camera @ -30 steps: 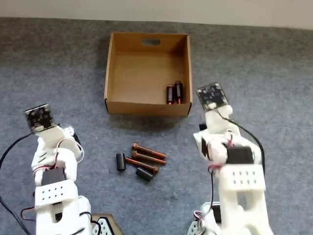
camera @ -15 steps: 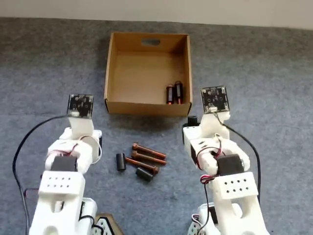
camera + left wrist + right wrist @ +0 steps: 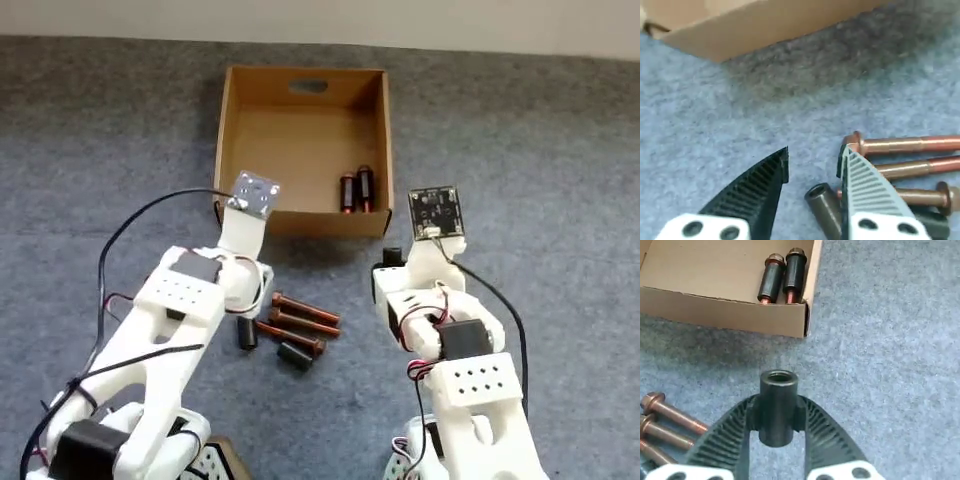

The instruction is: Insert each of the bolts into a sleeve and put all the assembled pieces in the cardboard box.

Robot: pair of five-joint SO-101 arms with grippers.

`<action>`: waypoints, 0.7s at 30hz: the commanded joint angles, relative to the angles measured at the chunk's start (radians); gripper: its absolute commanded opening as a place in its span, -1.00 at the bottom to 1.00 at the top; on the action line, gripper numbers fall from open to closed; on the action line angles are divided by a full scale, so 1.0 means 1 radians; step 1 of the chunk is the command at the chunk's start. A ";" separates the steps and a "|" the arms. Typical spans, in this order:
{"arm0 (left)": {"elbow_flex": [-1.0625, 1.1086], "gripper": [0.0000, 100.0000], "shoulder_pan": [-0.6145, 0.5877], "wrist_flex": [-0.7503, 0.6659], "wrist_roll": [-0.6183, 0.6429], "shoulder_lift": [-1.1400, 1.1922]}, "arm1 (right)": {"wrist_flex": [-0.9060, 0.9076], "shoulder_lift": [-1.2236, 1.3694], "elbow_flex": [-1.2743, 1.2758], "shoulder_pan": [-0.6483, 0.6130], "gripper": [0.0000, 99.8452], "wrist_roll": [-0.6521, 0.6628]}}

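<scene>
Three copper bolts [image 3: 303,317] lie side by side on the grey carpet in front of the cardboard box [image 3: 232,150]. Two loose black sleeves [image 3: 246,331] lie by them, the second sleeve [image 3: 295,355] nearer the arms. My left gripper [image 3: 814,155] hangs open just above a sleeve [image 3: 822,200] and the bolt heads [image 3: 856,142]. My right gripper [image 3: 776,412] is shut on a black sleeve [image 3: 777,405] held upright, to the right of the bolts and in front of the box's right corner. Two assembled pieces [image 3: 356,190] lie in the box's right front corner.
The box's front wall [image 3: 725,310] stands close ahead of both grippers. Open carpet [image 3: 560,200] stretches right of the right arm and left of the left arm. A cable [image 3: 140,230] loops off the left arm.
My left arm has swung from the far left in over the bolts and sleeves. My right arm has shifted a little left, still holding its sleeve.
</scene>
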 commanded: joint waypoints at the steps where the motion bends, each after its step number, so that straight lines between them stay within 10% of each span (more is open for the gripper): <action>1: -0.067 -0.64 0.027 0.006 0.035 0.005 | -0.021 0.001 -0.008 0.001 -0.99 -0.005; 21: -0.076 -0.64 0.104 0.006 0.037 0.016 | -0.019 0.005 -0.007 0.001 -0.99 -0.005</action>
